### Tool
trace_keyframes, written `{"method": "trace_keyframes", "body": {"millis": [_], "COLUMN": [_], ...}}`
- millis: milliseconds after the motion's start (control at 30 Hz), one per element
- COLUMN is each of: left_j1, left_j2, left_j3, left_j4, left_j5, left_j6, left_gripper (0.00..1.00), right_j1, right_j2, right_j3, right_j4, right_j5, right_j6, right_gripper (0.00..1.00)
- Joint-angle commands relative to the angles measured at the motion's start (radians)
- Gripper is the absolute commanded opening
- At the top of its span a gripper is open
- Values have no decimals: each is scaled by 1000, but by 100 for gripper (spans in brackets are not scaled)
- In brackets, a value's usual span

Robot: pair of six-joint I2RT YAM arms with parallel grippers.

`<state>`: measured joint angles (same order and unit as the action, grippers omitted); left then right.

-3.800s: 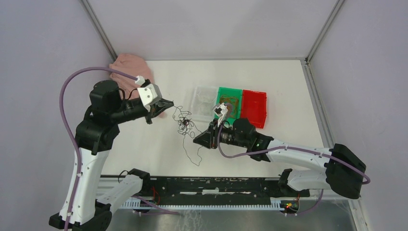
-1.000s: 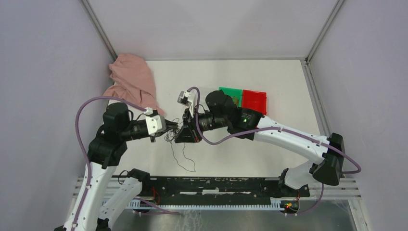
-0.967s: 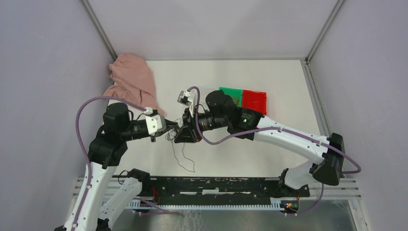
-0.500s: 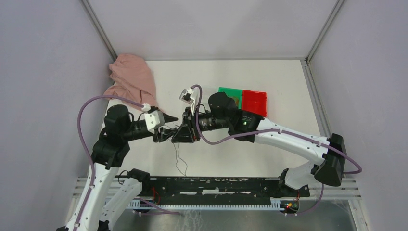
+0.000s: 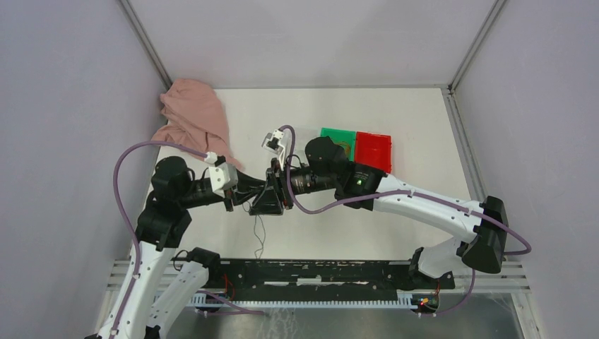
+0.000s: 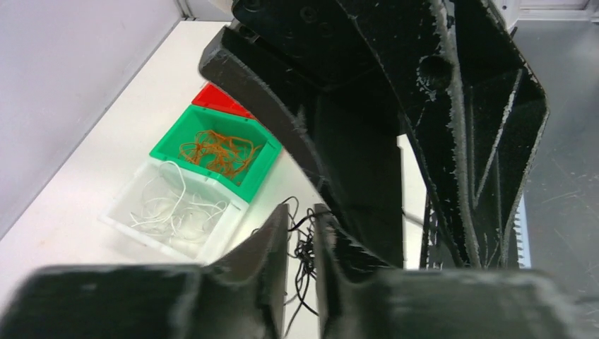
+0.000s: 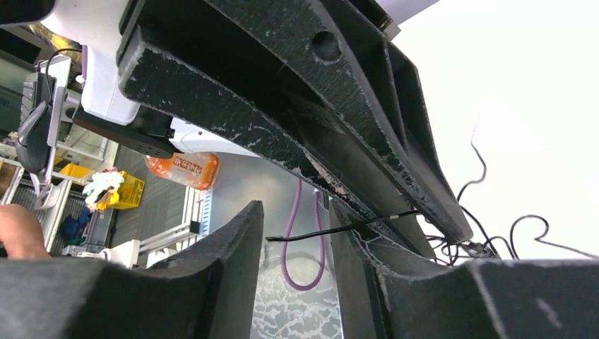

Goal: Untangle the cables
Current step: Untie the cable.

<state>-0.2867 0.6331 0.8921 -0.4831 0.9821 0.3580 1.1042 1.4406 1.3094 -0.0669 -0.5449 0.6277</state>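
The cables are a small wad of thin black wires (image 6: 305, 256) held up above the white table, with one strand (image 5: 259, 236) trailing toward the near edge. My left gripper (image 6: 300, 220) stands just over the wad, its jaws a narrow gap apart, and wires show through that gap. My right gripper (image 7: 295, 236) faces it fingertip to fingertip, open. A loose black wire end (image 7: 318, 233) crosses its gap without being clamped. In the top view the two grippers (image 5: 256, 188) (image 5: 258, 207) overlap at the table's middle left.
A green bin (image 6: 215, 152) holds orange wires and a clear bin (image 6: 173, 208) beside it holds whitish wires. A red bin (image 5: 372, 150) stands to their right. A pink cloth (image 5: 194, 113) lies at the back left corner.
Both grippers were shut on the tangle a few seconds ago and their jaws have since parted. The left wrist has rolled and pushed in against the right gripper. The hanging strand has slid nearer the front edge.
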Motion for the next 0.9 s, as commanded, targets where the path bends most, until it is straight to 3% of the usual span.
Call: {"method": "trace_keyframes", "body": {"millis": [0,100,300,500,867], "left_j1": [-3,-3,-3,-3,-3], "left_j2": [-22,-32,-40,-29,-17], "left_j3": [-7,0,15,48,50], "left_j4": [126,138,141,160,340], "left_j5": [33,17,22,31,-1], "left_j6": [-120,-143,-169,-207,-426], "left_gripper": [16,8,5,3,3], "right_j1": [-4,-6,-15,-15,-15], "right_j2": [-44,-95,-276,-393,-260], "right_j3": [17,12,-65,-158,-139], "right_j4": [43,-28,-110,-105,36], "right_j5": [32,109,340,532,469], "right_j6": [-7,-53,-172,-275,-339], "right_gripper": [50,63,80,81,82]}}
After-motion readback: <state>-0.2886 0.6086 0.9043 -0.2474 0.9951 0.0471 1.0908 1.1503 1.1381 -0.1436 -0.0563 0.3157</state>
